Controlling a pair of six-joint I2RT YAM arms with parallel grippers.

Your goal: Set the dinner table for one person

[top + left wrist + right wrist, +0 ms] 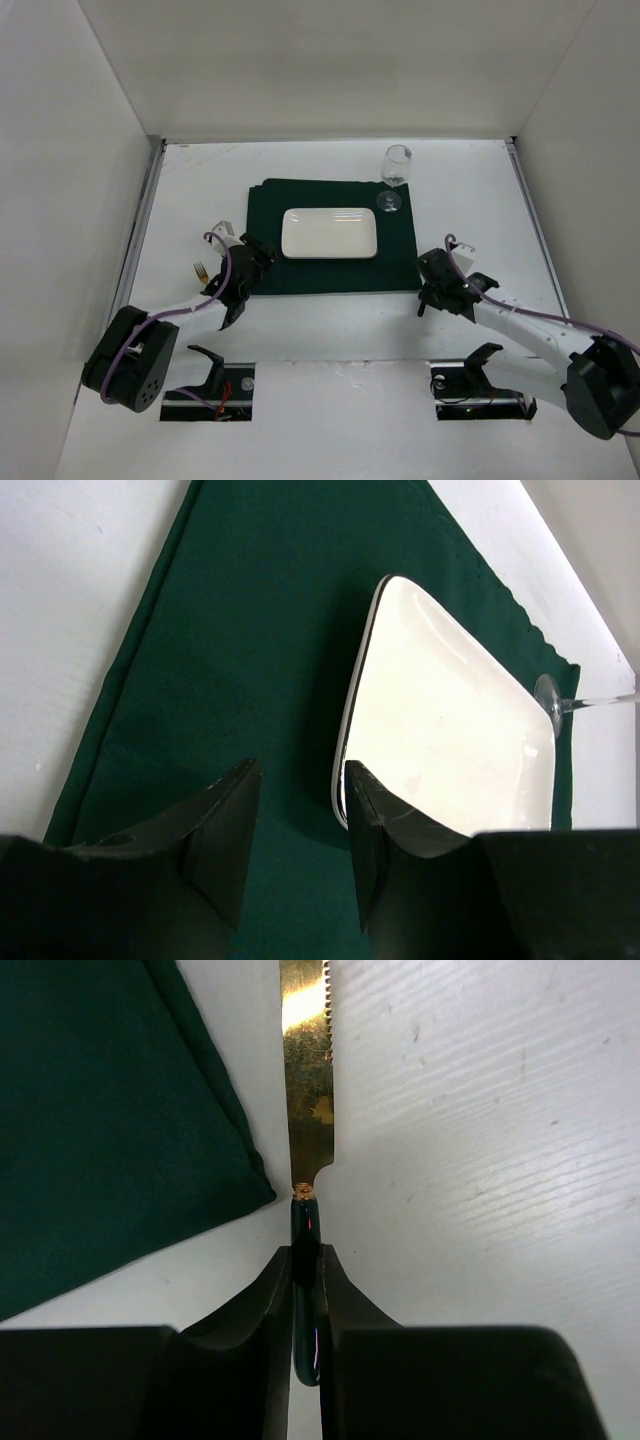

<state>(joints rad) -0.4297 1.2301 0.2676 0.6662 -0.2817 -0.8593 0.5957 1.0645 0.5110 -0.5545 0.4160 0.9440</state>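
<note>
The white dinner table point(330, 330) carries a dark green placemat point(265, 215) with a white rectangular plate point(329, 232) in its middle. My left gripper point(247, 268) is open and empty over the placemat's left part point(250, 630), its jaws point(300, 815) just left of the plate's near corner point(450, 730). My right gripper point(436, 278) is shut on the dark handle of a gold serrated knife point(308, 1090), held low by the placemat's front right corner point(100, 1110). I cannot tell whether the knife touches the table.
A wine glass point(397, 165) stands at the placemat's back right corner; its foot shows in the left wrist view point(548, 702). A gold-tined fork point(200, 268) lies on the table left of my left gripper. Silver rails and white walls bound the table's sides.
</note>
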